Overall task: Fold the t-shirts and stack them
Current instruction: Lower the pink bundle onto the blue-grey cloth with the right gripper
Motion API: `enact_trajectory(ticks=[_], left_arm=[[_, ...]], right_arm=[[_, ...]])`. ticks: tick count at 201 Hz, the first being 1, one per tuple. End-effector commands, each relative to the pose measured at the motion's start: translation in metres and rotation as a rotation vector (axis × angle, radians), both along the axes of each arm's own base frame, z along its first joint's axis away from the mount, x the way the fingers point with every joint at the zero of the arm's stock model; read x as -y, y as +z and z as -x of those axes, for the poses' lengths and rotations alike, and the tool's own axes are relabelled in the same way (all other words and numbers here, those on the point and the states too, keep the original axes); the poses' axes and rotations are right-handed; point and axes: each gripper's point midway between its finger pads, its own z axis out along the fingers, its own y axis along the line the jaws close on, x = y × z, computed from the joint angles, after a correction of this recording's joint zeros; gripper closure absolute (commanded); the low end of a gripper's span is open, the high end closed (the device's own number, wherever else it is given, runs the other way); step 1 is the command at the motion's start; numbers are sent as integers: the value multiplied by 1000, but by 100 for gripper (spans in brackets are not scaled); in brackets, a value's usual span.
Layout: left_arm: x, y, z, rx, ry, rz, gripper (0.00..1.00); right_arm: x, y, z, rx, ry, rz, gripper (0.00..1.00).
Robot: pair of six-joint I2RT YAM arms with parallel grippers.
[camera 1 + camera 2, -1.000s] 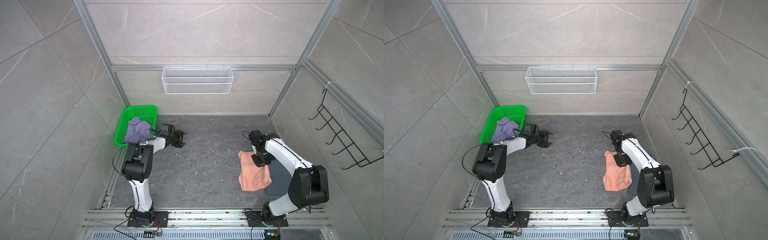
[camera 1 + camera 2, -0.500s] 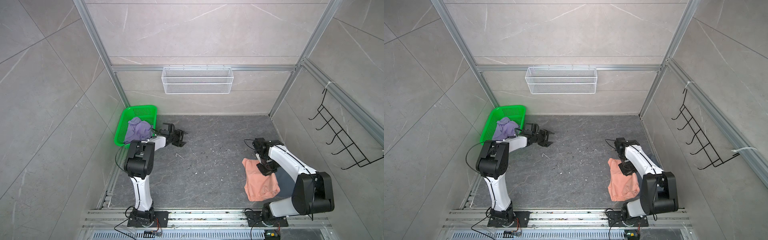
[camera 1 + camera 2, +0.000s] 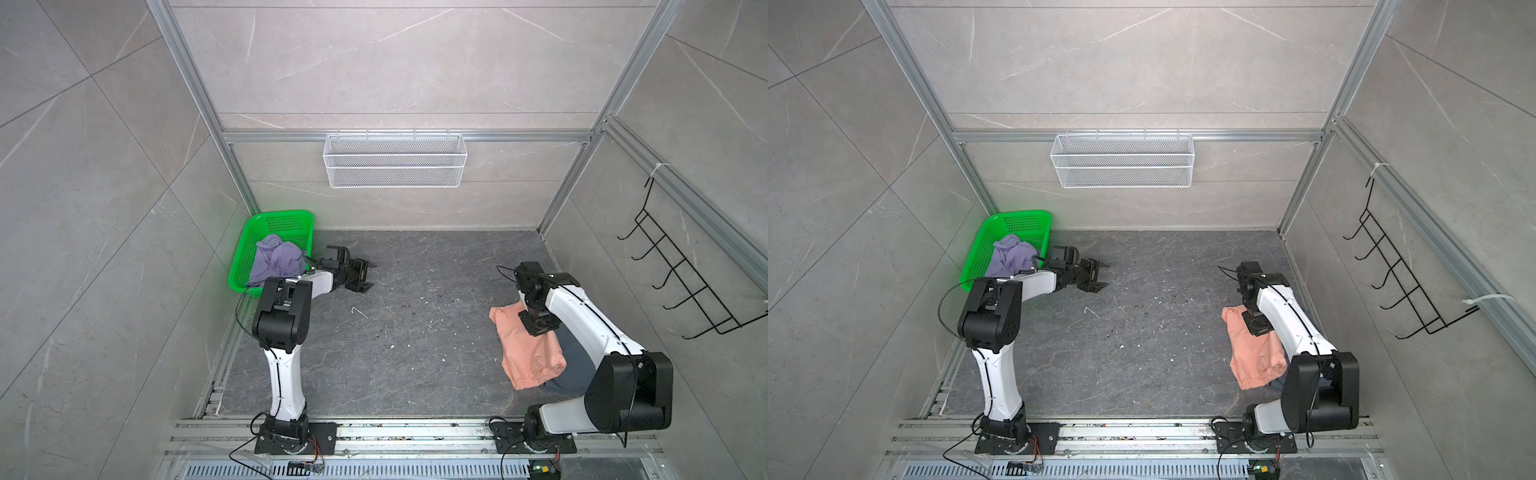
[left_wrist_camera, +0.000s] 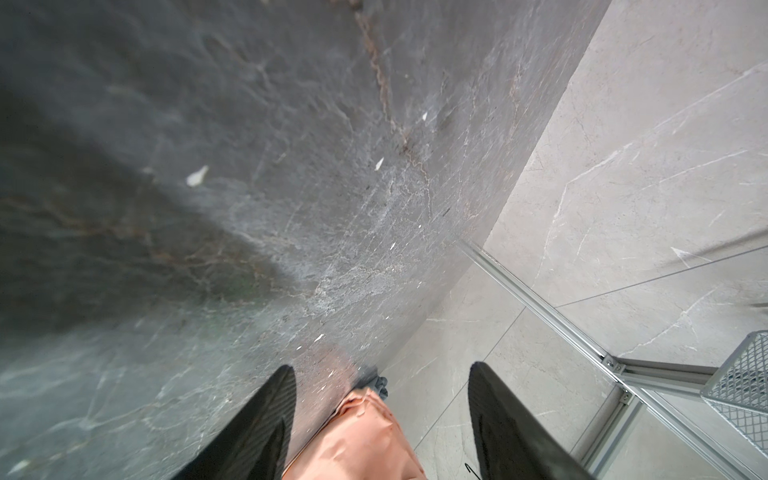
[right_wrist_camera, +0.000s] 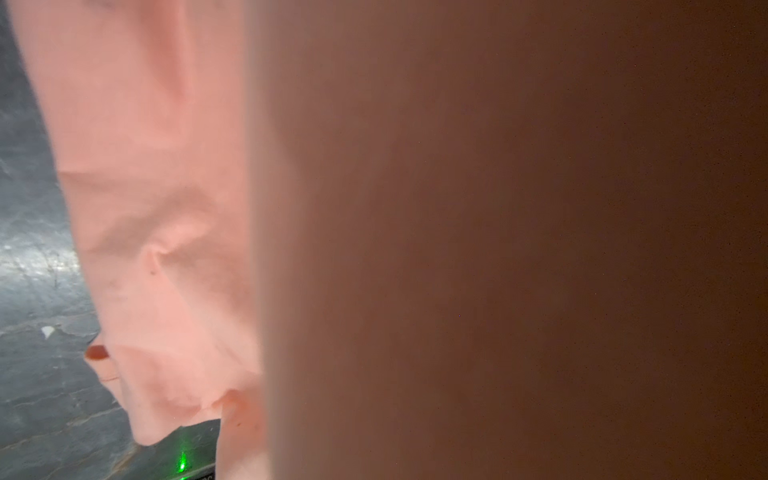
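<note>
The peach-pink t-shirt is limp, light cotton (it drapes and bunches). The right pincer pinches its upper part, and it overlaps the slate blue-grey t-shirt close to the right wall. Hems and corners look like the best holds. Beside the green basket holding the lavender t-shirt, the left pincer is spread and empty. The middle of the desk is open.

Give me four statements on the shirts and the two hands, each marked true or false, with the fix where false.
1. The lavender t-shirt lies in the green basket. True.
2. The left hand grips the lavender t-shirt. False: it is open and empty, over the tabletop beside the basket.
3. The right hand is shut on the peach t-shirt. True.
4. The peach t-shirt lies in the basket. False: it is on the right of the tabletop, touching the blue-grey t-shirt.
</note>
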Motion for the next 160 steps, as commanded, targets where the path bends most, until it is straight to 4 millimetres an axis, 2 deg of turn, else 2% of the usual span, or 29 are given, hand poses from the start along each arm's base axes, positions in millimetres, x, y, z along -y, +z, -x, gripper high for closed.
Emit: enact_trajectory(ticks=[1, 27, 54, 89, 121, 160], left_arm=[[3, 9, -6, 33, -11, 28, 32], [3, 6, -9, 29, 0, 38, 32], [4, 8, -15, 37, 4, 48, 32], [5, 9, -17, 42, 6, 48, 32], [4, 8, -16, 38, 8, 47, 32], [4, 8, -19, 41, 15, 51, 32]], right_arm=[[0, 27, -8, 94, 15, -18, 100], [0, 30, 0, 71, 24, -37, 100], [10, 27, 9, 25, 18, -12, 100], [16, 33, 12, 48, 19, -57, 100], [11, 35, 16, 39, 48, -117, 100], [13, 33, 19, 31, 55, -142, 100]])
